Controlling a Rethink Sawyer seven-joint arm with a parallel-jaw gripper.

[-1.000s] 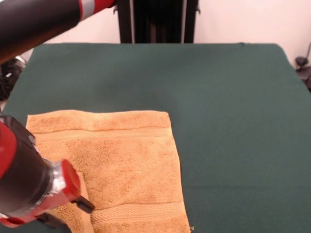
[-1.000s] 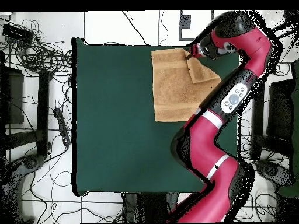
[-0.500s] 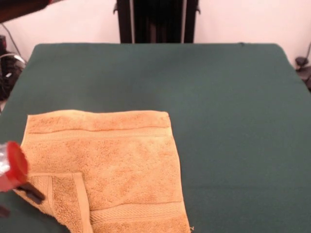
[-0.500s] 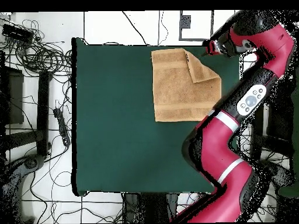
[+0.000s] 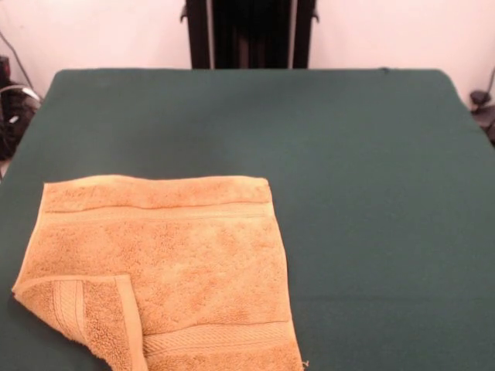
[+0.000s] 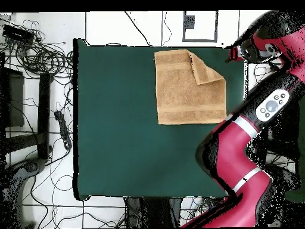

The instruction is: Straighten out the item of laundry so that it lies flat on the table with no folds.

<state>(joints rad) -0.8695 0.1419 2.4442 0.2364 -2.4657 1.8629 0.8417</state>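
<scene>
Overhead view: towel lies with one corner folded over; claw aperture indiscernible, above the table.

The dark green counter carries one orange towel at its near left, one corner folded over.

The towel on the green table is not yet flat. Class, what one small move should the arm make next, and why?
Probably bring the gripper back over the folded corner of the towel, to grasp it and pull it outward. That one corner lies doubled over onto the towel, while the rest lies flat on the table. The gripper now sits above the table, touching nothing.
</scene>
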